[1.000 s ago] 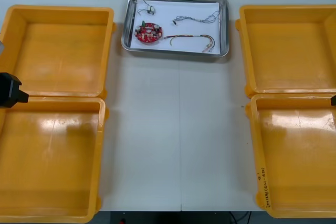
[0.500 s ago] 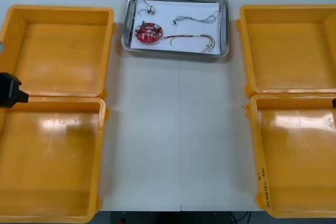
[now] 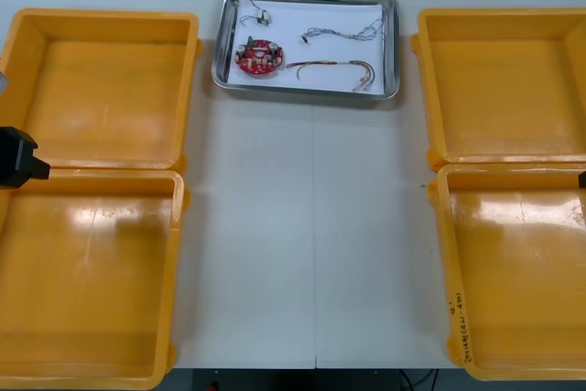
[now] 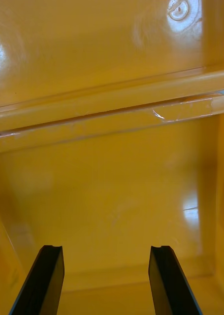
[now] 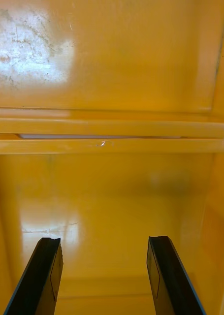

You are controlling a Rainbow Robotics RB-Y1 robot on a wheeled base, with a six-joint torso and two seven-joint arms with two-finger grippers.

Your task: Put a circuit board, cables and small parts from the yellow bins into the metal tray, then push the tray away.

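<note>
Front view takes in the light table (image 3: pixel 311 244), with four yellow bins (image 3: pixel 188 89) paired at left and right, their floors bare. Between them, at the far edge, sits the metal tray (image 3: pixel 218 61), its long axis running left to right. It holds the red circuit board (image 3: pixel 258 56), a red and yellow cable (image 3: pixel 334 67), a blue and white cable (image 3: pixel 343 34) and a small metal part (image 3: pixel 259 16). The left gripper (image 5: pixel 104 240) and right gripper (image 4: pixel 106 247) hover over their own side's bins, fingers apart. The tray lies far and inward from both, about equally distant, so any last push would go across its short side.
</note>
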